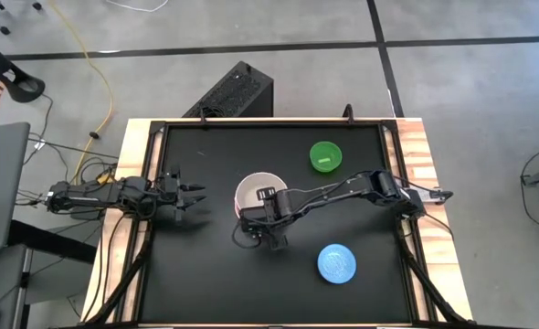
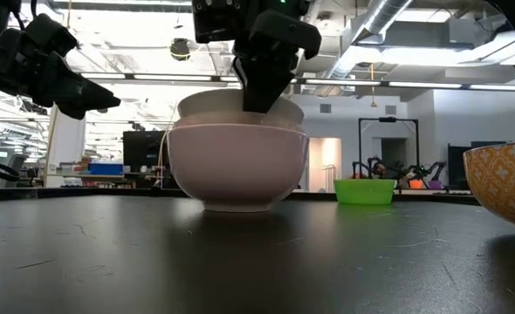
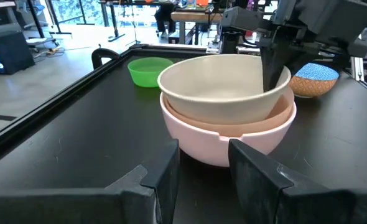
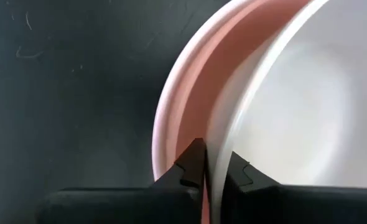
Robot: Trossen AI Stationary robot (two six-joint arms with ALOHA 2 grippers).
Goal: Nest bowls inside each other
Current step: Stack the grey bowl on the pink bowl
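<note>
A pale beige-grey bowl [image 3: 221, 84] sits upright inside the pink bowl [image 3: 227, 134], its rim a little above the pink rim. The pink bowl stands by its base on the black table near the middle [image 1: 244, 187]. My right gripper [image 4: 216, 168] comes down onto the beige bowl's rim on the side toward the table's right and near edges. My left gripper [image 3: 203, 155] hangs open left of the bowls, holding nothing. A green bowl [image 1: 325, 155] stands far right. A blue patterned bowl [image 1: 335, 263] stands near right. My right gripper has the beige bowl's rim [image 4: 224, 134] between its two fingertips. One finger is inside the bowl and one outside, in the gap to the pink bowl's wall [image 4: 196, 87]. The fingers point steeply down from above. The beige bowl rests upright in the pink bowl.
A raised black frame [image 1: 251, 122] runs round the table. The blue bowl [image 2: 506, 187] shows at the right edge of the low view, and the green bowl [image 2: 365, 190] stands behind it. Bare black table lies along the near edge.
</note>
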